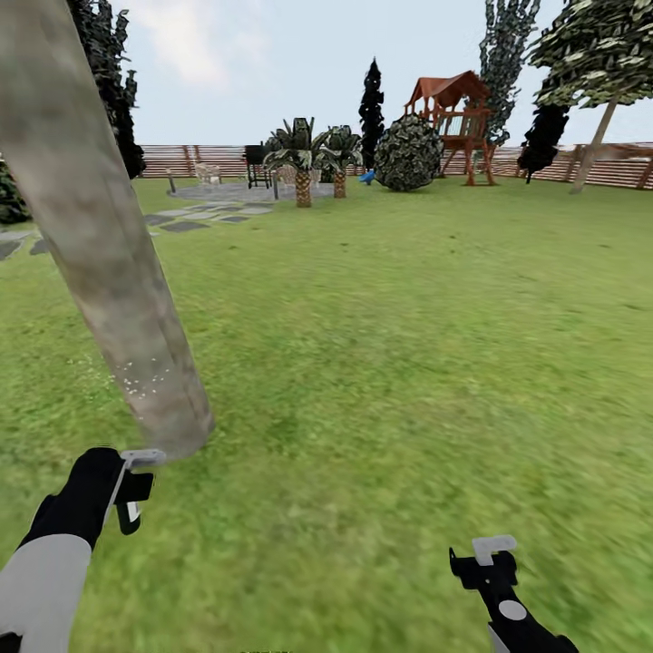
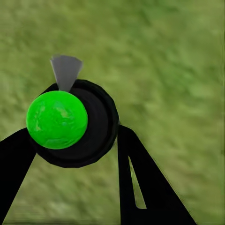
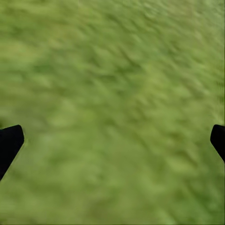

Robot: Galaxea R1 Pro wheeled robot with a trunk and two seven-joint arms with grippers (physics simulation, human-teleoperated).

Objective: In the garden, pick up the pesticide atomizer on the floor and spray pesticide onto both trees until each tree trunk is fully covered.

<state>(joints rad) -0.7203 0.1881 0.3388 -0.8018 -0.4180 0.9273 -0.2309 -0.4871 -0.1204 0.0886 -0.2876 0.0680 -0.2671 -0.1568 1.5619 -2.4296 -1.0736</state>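
A thick, mottled grey-brown trunk (image 1: 109,245) is seen leaning across the left of the head view, its base met by the lawn (image 1: 390,363) just ahead of the left gripper (image 1: 136,490). A patch of small pale specks is visible low on the trunk, near its base. The atomizer (image 2: 70,123) is seen in the left wrist view as a black round body with a bright green cap and a grey nozzle at its far edge; it is held between the two black fingers (image 2: 140,183) of the left gripper, which are closed against its sides. In the head view a grey piece of the left gripper is seen close to the foot of the trunk; whether the two touch cannot be told. The right gripper (image 1: 485,558) is seen low at the right of the head view, over bare grass and well apart from the trunk; in the right wrist view its fingertips (image 3: 9,143) stand wide apart with only grass (image 3: 112,108) between them. Farther off, grey stepping stones (image 1: 195,220) lead to a paved patch, beside which two short palms (image 1: 304,163) stand. A round bush (image 1: 408,152), a red-brown play tower (image 1: 458,118) and a slatted fence (image 1: 181,160) are seen beyond. A second pale leaning trunk (image 1: 594,145) stands at the far right by the fence.
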